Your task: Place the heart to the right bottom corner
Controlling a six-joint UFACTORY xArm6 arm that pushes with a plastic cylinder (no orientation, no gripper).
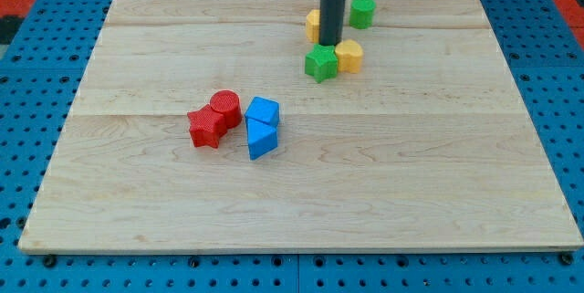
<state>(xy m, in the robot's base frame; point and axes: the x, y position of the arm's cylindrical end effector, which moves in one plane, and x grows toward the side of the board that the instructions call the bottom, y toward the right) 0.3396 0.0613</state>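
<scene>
A yellow block (349, 56) that looks heart-shaped lies near the view's top middle of the wooden board (438, 174). A green star-like block (321, 63) touches its left side. My tip (328, 45) is just behind the green block, at the upper left of the yellow heart and very close to both. A second yellow block (314, 26) is partly hidden behind the rod; its shape is unclear. A green cylinder (362, 11) stands to the rod's upper right.
A red cylinder (225, 107) and a red star-like block (206, 128) touch each other left of centre. Two blue blocks sit just to their right, an upper one (263, 111) and a lower wedge-like one (261, 140). Blue pegboard surrounds the board.
</scene>
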